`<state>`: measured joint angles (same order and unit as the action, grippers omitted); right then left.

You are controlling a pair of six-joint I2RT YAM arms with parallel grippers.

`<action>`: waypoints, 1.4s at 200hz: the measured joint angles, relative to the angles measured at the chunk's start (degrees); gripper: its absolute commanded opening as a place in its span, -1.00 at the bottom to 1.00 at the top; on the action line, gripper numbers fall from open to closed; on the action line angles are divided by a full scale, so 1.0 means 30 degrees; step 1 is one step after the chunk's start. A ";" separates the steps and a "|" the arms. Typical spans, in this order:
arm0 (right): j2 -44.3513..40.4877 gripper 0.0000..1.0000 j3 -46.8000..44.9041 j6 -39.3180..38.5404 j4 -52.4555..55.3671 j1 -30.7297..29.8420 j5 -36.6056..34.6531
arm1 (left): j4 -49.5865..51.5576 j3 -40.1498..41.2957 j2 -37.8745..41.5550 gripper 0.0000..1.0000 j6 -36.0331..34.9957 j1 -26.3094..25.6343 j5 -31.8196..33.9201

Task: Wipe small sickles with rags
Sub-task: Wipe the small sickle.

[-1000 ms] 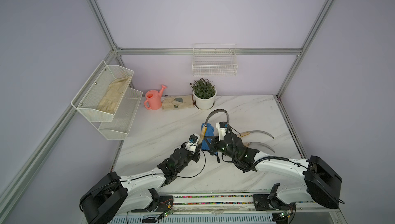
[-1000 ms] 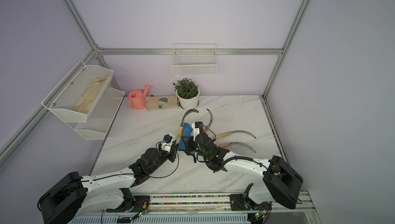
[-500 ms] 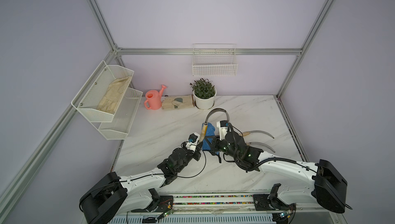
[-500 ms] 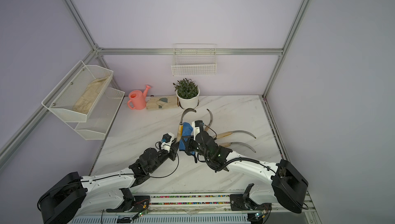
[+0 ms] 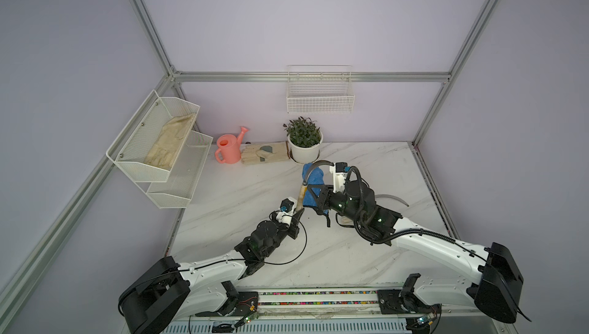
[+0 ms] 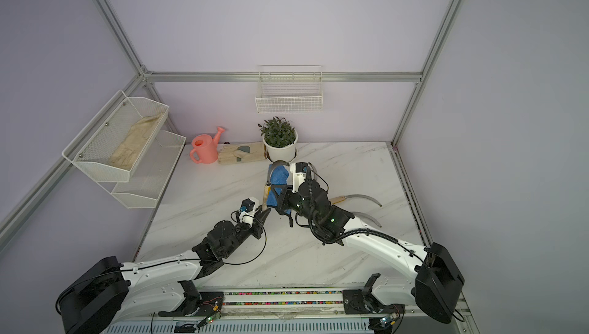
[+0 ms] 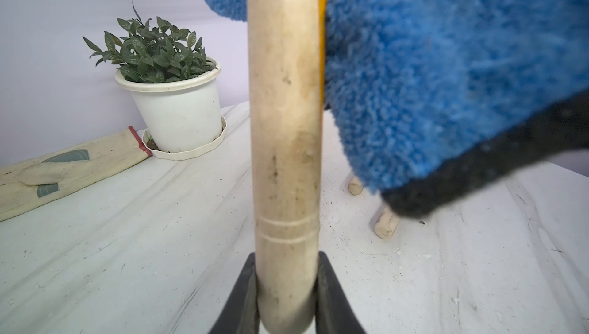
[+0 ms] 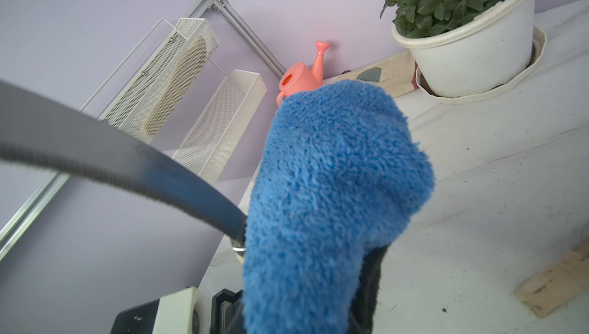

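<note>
Left end effector (image 5: 299, 212) clamps wooden-handled grey sickle (image 5: 301, 196) upright, presenting blade (image 8: 127, 163) to blue fluffy rag (image 5: 314, 176) gripped by right end effector (image 5: 317, 197).

held sickle (image 5: 301, 197): pale wooden handle stood near upright over the middle of the table (image 6: 223, 189), butt end clamped in the left gripper (image 7: 287, 254); marks and two grooves seen on the handle.
blade: thin, dark grey, toothed inner edge; curved off the handle top toward the right edge.
rag (image 5: 314, 176): blue, fluffy, black trim along the lower edge; held up by the right gripper (image 6: 280, 198), laid against the blade base and the upper handle; the blade arcs over its top.
lying sickles: one (image 6: 360, 197) and another (image 6: 366, 219) lie flat near the right edge, blades toward that edge, partly hidden under the right arm.
</note>
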<state>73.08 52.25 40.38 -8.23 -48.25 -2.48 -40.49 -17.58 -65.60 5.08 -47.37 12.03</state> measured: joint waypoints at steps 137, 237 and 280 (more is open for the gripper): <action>0.3016 -1.00 -0.3592 -0.0415 -0.2965 -0.0554 0.1144 | 0.2208 0.0058 0.0350 -1.00 -0.0029 -0.0175 -0.0612; -0.2375 -1.00 -0.3767 -0.2237 -0.2390 -0.0350 0.1297 | 0.0342 0.0058 0.0401 -1.00 -0.0058 -0.0219 -0.0962; -0.4954 -1.00 -0.3963 -0.2783 -0.2630 -0.0342 0.1719 | 0.0583 0.0058 0.0051 -1.00 0.0117 -0.0233 -0.1129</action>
<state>58.22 40.36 32.03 -16.12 -49.28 2.68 -38.74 -17.41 -65.45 5.43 -48.07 8.64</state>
